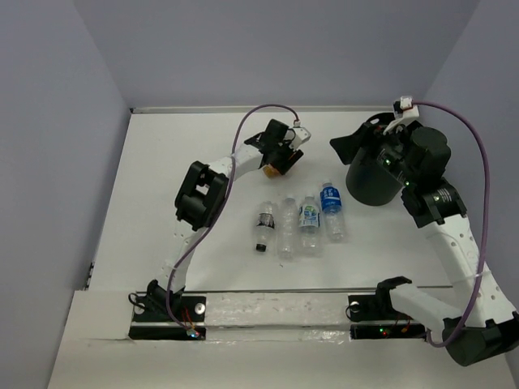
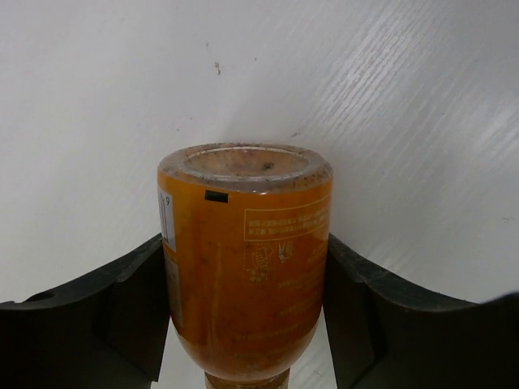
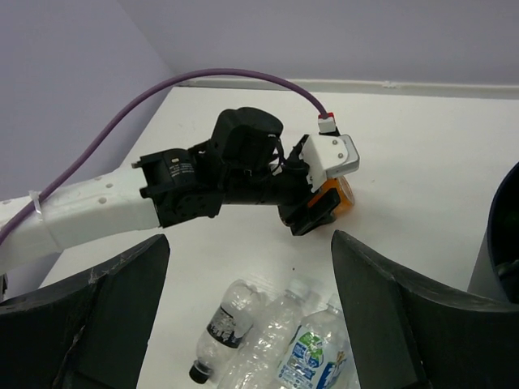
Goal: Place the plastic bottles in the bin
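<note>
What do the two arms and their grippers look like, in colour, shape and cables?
The left arm and right arm have white links and bulky black joints. The left gripper and right gripper each have two broad black fingers. A purple cable runs along each arm to a white box at the wrist.

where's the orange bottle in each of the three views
top external: upper centre, the orange bottle sits under the left gripper.
left wrist: it fills the centre, between the two fingers.
right wrist: right of centre, at the tip of the left arm.
shared landmark: the left gripper, closed around the bottle in every view.
</note>
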{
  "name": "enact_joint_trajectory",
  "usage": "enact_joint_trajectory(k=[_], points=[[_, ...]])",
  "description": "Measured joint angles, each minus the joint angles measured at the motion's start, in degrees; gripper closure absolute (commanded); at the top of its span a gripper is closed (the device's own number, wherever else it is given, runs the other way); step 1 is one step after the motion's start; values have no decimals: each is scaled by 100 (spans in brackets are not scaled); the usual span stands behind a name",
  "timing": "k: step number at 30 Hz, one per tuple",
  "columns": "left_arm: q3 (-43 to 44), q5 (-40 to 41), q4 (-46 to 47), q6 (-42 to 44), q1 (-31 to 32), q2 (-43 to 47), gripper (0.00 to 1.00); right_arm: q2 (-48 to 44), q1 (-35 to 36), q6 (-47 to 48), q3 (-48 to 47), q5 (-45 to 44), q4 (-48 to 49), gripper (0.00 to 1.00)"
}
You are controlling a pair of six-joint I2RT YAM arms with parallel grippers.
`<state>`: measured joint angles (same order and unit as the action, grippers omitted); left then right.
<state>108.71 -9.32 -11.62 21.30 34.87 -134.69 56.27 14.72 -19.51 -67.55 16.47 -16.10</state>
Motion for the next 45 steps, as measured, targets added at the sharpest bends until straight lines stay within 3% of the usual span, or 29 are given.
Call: enact_joint_trajectory(k=[5, 8, 15, 18, 23, 33, 45], points=[[-315, 52, 81, -177, -63, 328, 46, 155, 208, 9, -2, -105, 9, 13], [-669, -79, 162, -389, -160, 970, 46, 262, 308, 11, -2, -122, 4, 12], [-1475, -901, 1202, -1285, -568, 3429, 46, 46, 332, -96, -116, -225, -13, 11], [-2267, -1224, 1770, -1690, -627, 4710, 46, 9, 332, -321, -323, 85, 90, 10], [-3982, -1360, 2402, -2109, -61, 6336, 46, 90, 367, -739, -332, 723, 341, 8], [-4559, -699, 2173, -2142, 1121, 6470, 46, 389, 1222, -1014, -304, 1073, 505, 4], [-4557, 105, 1882, -1880, 1657, 6323, 46, 680, 1873, -1003, -37, 168, 654, 2]])
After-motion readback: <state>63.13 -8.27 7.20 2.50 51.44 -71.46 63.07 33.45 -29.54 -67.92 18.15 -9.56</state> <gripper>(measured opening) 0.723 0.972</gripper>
